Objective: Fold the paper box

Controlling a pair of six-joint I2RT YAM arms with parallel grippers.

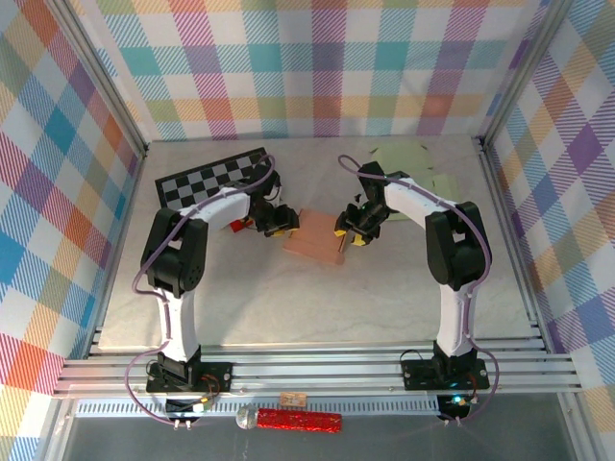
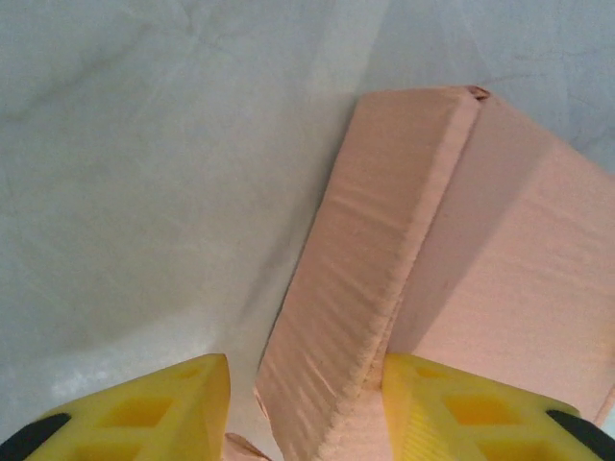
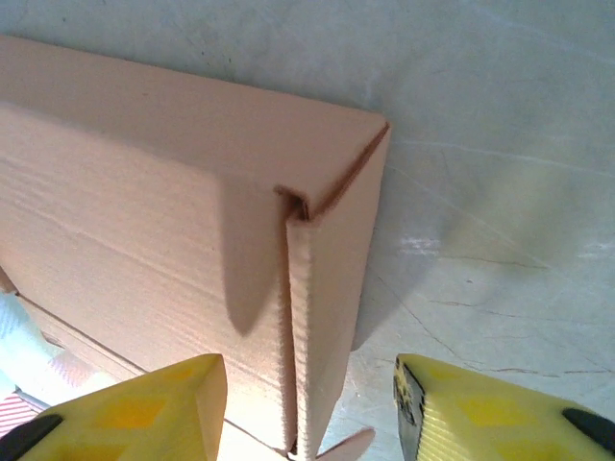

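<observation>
The pink cardboard paper box (image 1: 315, 233) lies flat-bottomed in the middle of the table between both arms. My left gripper (image 1: 281, 223) is at its left edge. In the left wrist view its yellow jaws (image 2: 306, 403) straddle the raised left side flap (image 2: 375, 240); the right finger (image 2: 452, 408) touches the flap, the left finger (image 2: 163, 408) stands clear. My right gripper (image 1: 354, 229) is at the box's right edge. Its open jaws (image 3: 309, 408) straddle the upright right wall (image 3: 332, 288), with a gap on both sides. The folded corner (image 3: 298, 204) shows beyond.
A black-and-white checkerboard (image 1: 211, 176) lies at the back left. Pale green paper sheets (image 1: 413, 161) lie at the back right. A small red and white object (image 1: 233, 226) sits under the left arm. Aluminium frame rails (image 1: 317, 370) run along the near edge.
</observation>
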